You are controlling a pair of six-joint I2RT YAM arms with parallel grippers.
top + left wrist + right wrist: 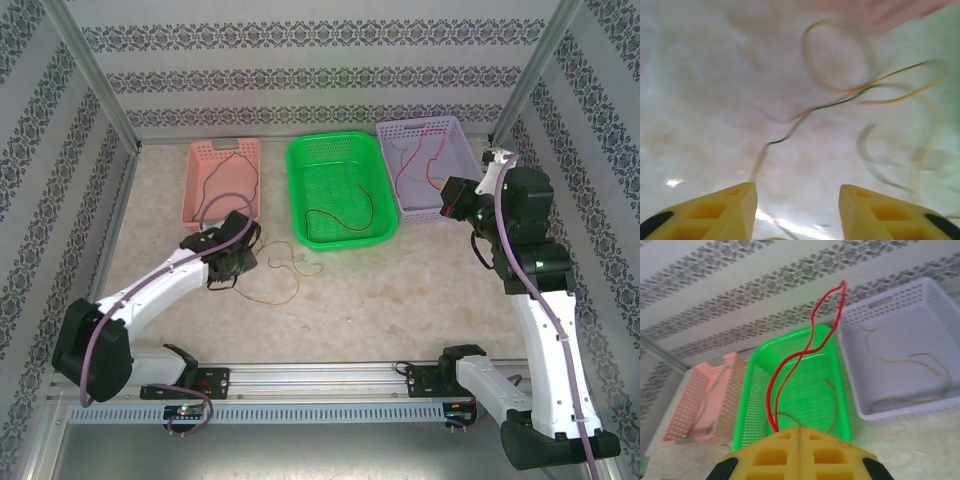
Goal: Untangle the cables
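The marbled worktop carries three baskets in a row along its far edge: a pink basket toward the left, a green basket in the middle and a lilac basket toward the right. The right end effector hangs above the near right corner of the lilac basket, its fingers pressed together on a red cable whose two strands rise from them in a long narrow loop. The left end effector stands wide apart, low over the worktop just in front of the pink basket, gripping nothing. Beside it on the bare worktop lie the tangled cables — thin yellow and green loops crossing one another, blurred in the wrist view. A thin brown cable lies in the pink basket, an orange-brown cable in the green basket, and an orange cable in the lilac one.
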